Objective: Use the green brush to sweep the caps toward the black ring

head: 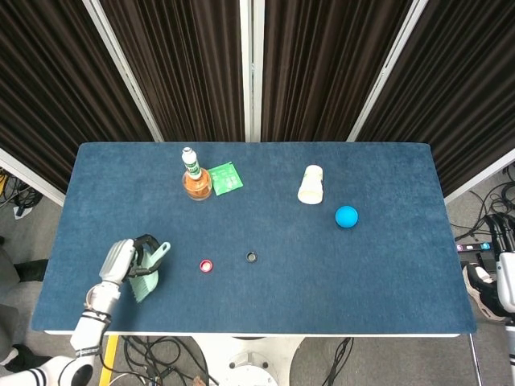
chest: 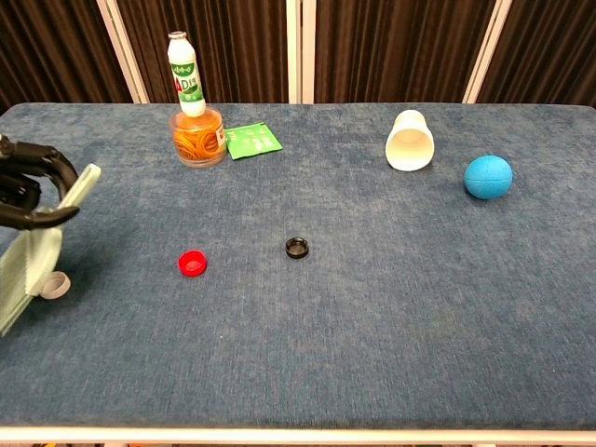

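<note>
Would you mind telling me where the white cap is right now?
In the chest view the white cap sits at the table's far left, beside the green brush held by the left hand, left of the red cap.
</note>
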`<state>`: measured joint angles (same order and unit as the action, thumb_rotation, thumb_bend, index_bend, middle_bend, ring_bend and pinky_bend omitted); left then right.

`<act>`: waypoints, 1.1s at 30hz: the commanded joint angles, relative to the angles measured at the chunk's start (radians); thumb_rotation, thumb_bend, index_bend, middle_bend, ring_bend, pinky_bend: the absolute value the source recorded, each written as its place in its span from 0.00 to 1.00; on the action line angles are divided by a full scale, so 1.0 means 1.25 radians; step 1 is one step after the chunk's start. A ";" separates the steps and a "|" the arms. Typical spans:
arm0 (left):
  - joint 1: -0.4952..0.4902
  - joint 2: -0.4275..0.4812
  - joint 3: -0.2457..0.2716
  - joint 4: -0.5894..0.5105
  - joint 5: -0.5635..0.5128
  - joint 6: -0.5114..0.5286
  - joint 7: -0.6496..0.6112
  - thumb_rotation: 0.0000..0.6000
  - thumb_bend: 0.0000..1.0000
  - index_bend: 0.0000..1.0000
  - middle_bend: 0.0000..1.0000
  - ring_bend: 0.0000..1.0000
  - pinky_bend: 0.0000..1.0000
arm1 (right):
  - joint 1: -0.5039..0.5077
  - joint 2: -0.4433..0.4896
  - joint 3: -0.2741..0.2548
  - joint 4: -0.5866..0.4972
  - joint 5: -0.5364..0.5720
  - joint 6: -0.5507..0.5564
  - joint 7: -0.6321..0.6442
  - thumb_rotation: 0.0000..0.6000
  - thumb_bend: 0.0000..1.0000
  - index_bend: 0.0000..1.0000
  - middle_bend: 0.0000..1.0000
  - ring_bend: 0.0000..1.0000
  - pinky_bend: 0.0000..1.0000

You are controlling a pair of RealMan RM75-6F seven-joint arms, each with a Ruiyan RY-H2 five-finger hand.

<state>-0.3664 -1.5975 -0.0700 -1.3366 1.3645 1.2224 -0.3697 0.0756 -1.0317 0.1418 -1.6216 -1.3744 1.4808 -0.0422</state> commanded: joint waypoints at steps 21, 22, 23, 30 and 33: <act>-0.131 -0.199 -0.077 0.188 0.077 -0.036 -0.097 1.00 0.37 0.50 0.58 0.77 0.90 | -0.021 -0.003 -0.004 0.012 0.002 0.022 0.018 1.00 0.17 0.00 0.06 0.00 0.01; -0.139 -0.203 -0.081 0.188 0.076 -0.041 -0.097 1.00 0.37 0.50 0.58 0.77 0.90 | -0.022 -0.002 -0.004 0.013 0.002 0.023 0.020 1.00 0.17 0.00 0.06 0.00 0.01; -0.147 -0.208 -0.085 0.188 0.076 -0.047 -0.096 1.00 0.37 0.50 0.58 0.77 0.90 | -0.022 -0.002 -0.004 0.014 0.003 0.023 0.022 1.00 0.17 0.00 0.06 0.00 0.01; -0.199 -0.258 -0.107 0.200 0.064 -0.084 -0.076 1.00 0.37 0.50 0.58 0.77 0.90 | -0.027 -0.003 -0.003 0.021 0.005 0.025 0.035 1.00 0.17 0.00 0.06 0.00 0.01; -0.219 -0.280 -0.118 0.204 0.058 -0.096 -0.068 1.00 0.37 0.50 0.58 0.77 0.90 | -0.028 -0.002 -0.002 0.023 0.005 0.026 0.039 1.00 0.17 0.00 0.06 0.00 0.01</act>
<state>-0.6300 -1.9357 -0.2099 -1.0859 1.4420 1.1099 -0.4615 0.0402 -1.0347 0.1385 -1.5930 -1.3676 1.5126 0.0058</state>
